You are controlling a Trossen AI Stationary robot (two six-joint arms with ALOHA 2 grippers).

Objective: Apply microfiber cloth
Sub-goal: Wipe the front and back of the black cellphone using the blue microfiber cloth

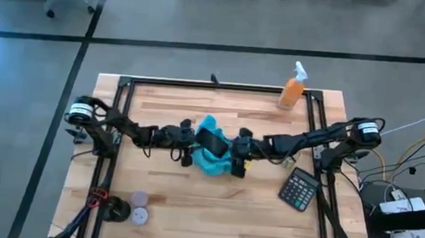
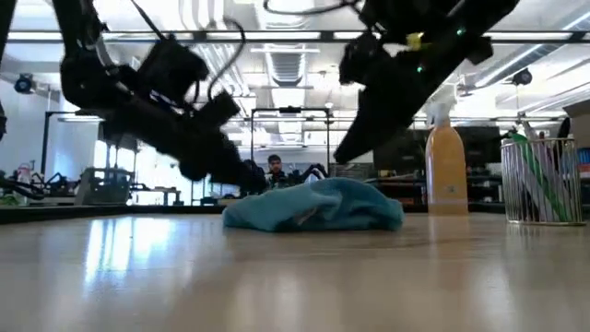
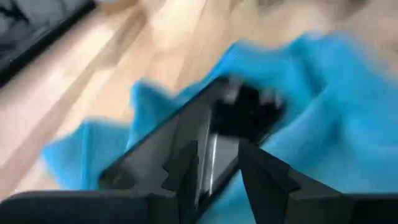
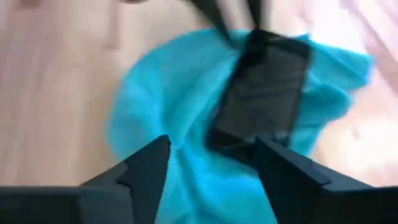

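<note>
The turquoise microfiber cloth (image 1: 213, 162) lies crumpled in a heap on the middle of the wooden table (image 1: 191, 201), also seen in the low view (image 2: 313, 207). A black phone (image 1: 211, 142) lies across its top. My left gripper (image 1: 188, 138) reaches in from the table's left and is open at the phone (image 3: 186, 149). My right gripper (image 1: 237, 157) hovers open just right of the cloth, its fingers (image 4: 149, 171) spread above the cloth (image 4: 180, 93) and touching nothing. From that wrist the phone (image 4: 264, 87) shows beyond them. My left gripper has its two fingers apart by the phone's left end (image 3: 211, 165), coming nearly level from the table's left, along the phone. The phone's right end (image 4: 249, 140) lies over the cloth. Whether the left end is raised, I cannot tell.
An orange spray bottle (image 1: 294, 89) stands at the far right, a calculator (image 1: 299, 190) lies near the right edge, and small round things (image 1: 138, 208) sit at the near left. The low view shows a mesh cup of pens (image 2: 544, 180) on the right.
</note>
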